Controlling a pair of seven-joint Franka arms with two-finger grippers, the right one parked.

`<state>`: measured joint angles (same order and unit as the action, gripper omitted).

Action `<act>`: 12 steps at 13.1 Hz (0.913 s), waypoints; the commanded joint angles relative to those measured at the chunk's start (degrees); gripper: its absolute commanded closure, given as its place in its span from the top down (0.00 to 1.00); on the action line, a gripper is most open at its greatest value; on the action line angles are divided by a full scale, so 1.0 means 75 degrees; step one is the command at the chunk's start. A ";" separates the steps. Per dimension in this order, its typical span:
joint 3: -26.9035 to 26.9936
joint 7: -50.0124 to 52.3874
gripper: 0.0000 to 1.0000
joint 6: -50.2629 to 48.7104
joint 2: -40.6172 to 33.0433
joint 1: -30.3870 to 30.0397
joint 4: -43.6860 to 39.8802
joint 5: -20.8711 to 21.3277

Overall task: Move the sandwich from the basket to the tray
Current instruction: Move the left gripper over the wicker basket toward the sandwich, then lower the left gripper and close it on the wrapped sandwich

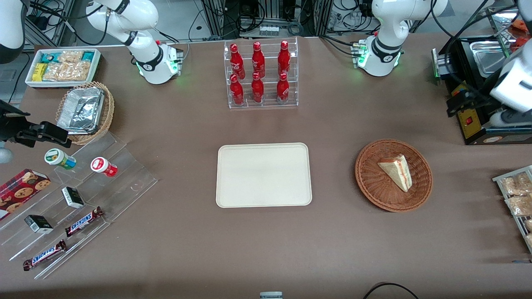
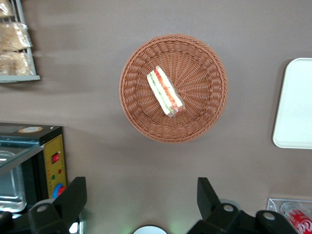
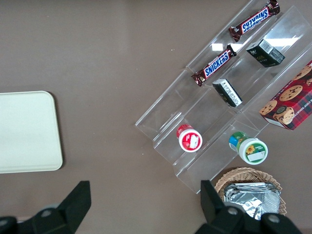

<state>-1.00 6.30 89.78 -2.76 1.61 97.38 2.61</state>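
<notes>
The basket (image 1: 374, 182) is reddish-brown woven wicker, ribbed and rough. In it, the sandwich (image 1: 395, 171) shows soft pale bread under clear, slightly shiny wrap. The tray (image 1: 263, 175) is smooth, matt, cream plastic. The table (image 1: 266, 249) wears a matt brown cloth. Open above the basket, the gripper (image 2: 141, 202) has dull black fingers (image 2: 73, 197). The bottles (image 1: 258, 72) are glossy red in a clear acrylic rack (image 1: 297, 72).

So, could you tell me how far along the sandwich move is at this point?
Nothing looks done yet: the sandwich lies in the basket, and the tray is bare. The gripper is open, empty and raised above the table near the basket. Reaching down, grasping, carrying to the tray and releasing all remain.
</notes>
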 commanded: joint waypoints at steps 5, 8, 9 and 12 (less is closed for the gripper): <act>0.0028 0.2860 1.00 0.2581 -0.0054 0.0417 0.2458 0.0050; 0.0028 0.3704 1.00 0.3705 0.0262 0.0442 0.3185 0.0050; 0.0040 0.3729 1.00 0.4150 0.0298 0.0453 0.3489 0.0050; 0.0098 0.4079 1.00 0.5416 0.0777 0.0465 0.4182 0.0038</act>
<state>-1.00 34.25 125.88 1.75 4.38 126.09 2.61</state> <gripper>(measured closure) 0.000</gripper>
